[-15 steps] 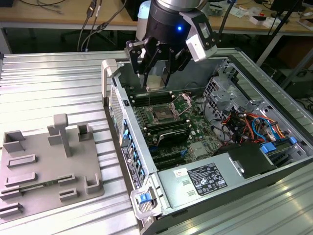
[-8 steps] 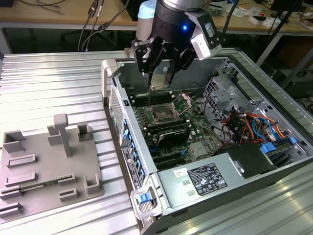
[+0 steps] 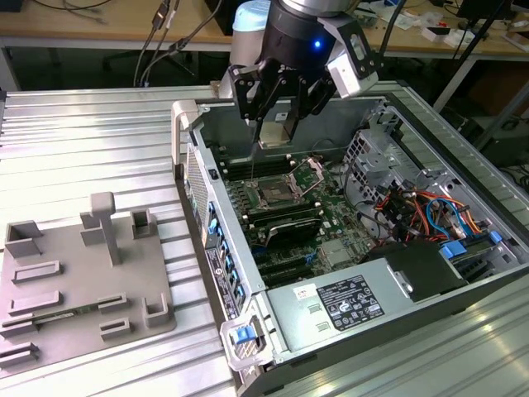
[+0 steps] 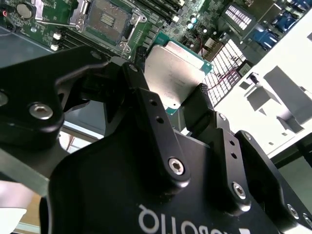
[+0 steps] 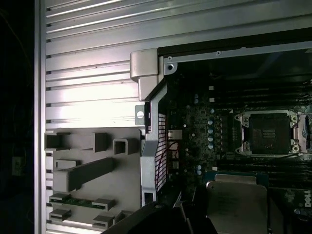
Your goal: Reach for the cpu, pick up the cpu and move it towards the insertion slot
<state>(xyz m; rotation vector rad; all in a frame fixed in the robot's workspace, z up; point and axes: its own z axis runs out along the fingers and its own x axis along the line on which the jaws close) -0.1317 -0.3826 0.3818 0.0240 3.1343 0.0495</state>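
My gripper (image 3: 277, 117) hangs over the open computer case, shut on the cpu (image 3: 275, 132), a flat square chip with a silvery top. In the second wrist view the black fingers (image 4: 146, 105) clamp the cpu (image 4: 171, 70) by two opposite edges, and its greenish rim shows. The insertion slot (image 3: 277, 195), a metal-framed socket with a dark centre, lies open on the green board below and slightly in front of the chip. Both wrist views show the insertion slot (image 4: 105, 19) (image 5: 268, 132) apart from the held cpu (image 5: 236, 204).
A grey plastic tray (image 3: 83, 281) with raised blocks sits on the ribbed metal table at the exterior view's left. The case wall (image 3: 211, 223) stands between the tray and the board. Long black memory slots (image 3: 285, 225), cables (image 3: 413, 211) and a power supply (image 3: 347, 302) crowd the case.
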